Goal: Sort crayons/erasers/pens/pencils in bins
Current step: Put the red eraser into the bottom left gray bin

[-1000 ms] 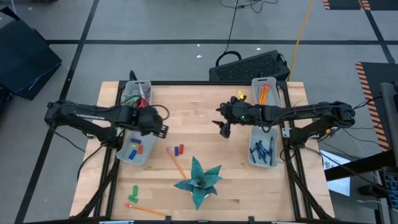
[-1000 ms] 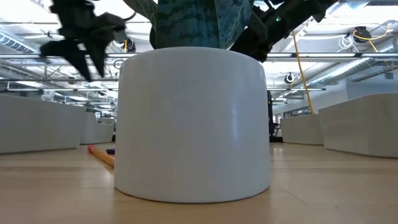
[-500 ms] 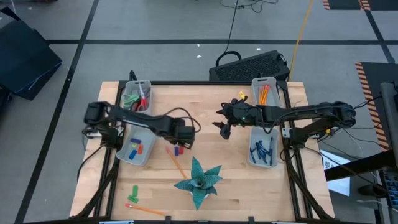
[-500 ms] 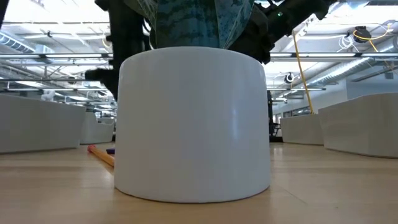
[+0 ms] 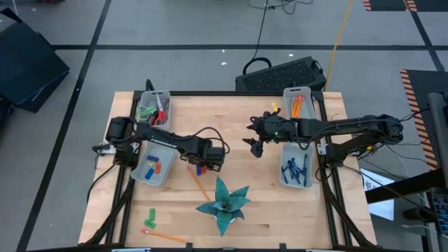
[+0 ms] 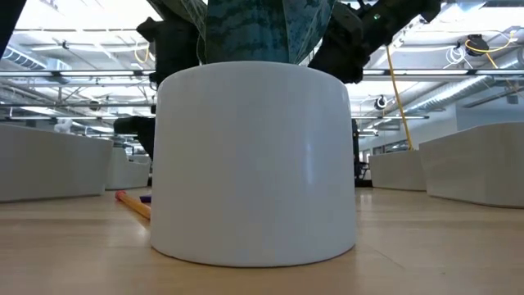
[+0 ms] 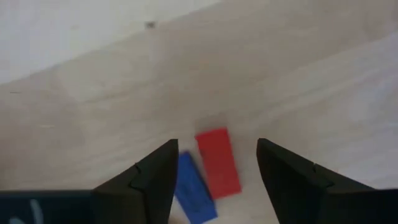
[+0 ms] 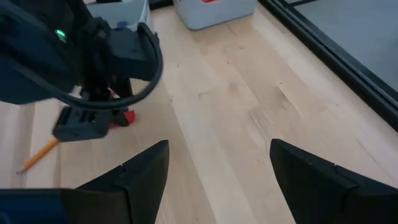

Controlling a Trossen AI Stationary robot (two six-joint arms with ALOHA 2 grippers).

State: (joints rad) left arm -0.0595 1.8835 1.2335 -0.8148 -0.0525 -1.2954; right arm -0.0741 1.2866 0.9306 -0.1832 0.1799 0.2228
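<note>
Directly under open left claw (image 7: 214, 168): flat rectangular red eraser (image 7: 218, 163).

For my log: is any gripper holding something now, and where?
Nothing is held. The left gripper hangs open over the red eraser; the right gripper is open, empty.

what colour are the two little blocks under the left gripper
One red block, one blue block; the left wrist view shows them best.

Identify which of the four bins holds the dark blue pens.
The near-right bin, just below the right arm in the high view, holds the blue pens. The far-right bin holds orange pencils; the left two hold other items.
</note>
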